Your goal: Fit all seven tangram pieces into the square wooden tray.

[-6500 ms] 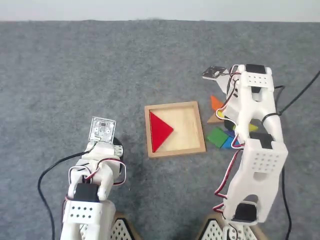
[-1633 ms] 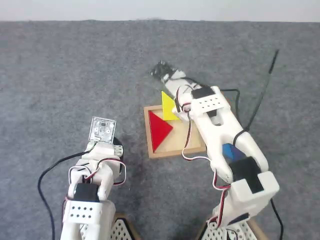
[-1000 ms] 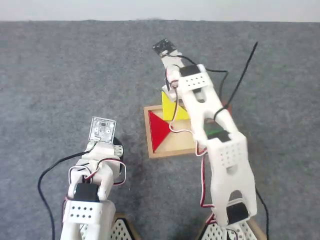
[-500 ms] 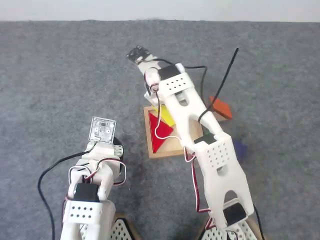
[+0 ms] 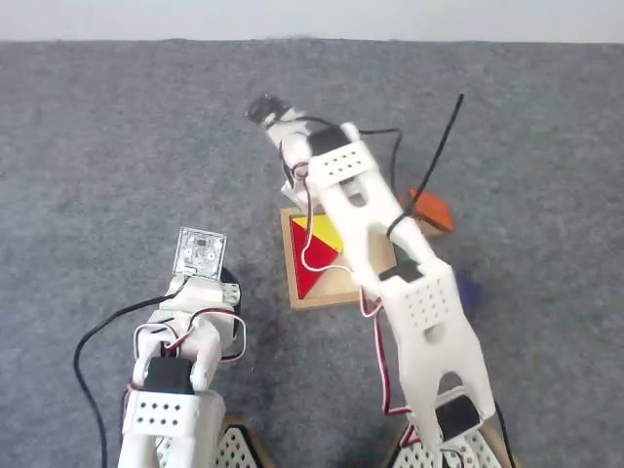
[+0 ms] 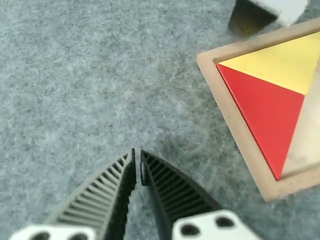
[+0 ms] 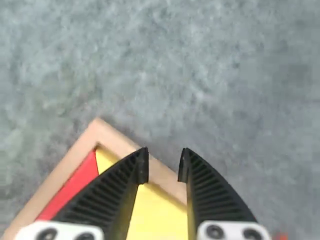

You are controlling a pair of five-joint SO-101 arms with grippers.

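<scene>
Grey carpet over the whole table. Right gripper: parted a little, holding nothing, poised over one corner of the square wooden tray, just above the rim. Below it, inside the tray, yellow triangle lying flat in that corner, edge to edge with red triangle. Past the tray's other side, on the carpet, orange piece and blue piece, both partly behind the right arm. Left gripper: closed on nothing, low over bare carpet, apart from the tray.

Bright, even light from above covers the grey table, with soft shadows close under the right arm.
</scene>
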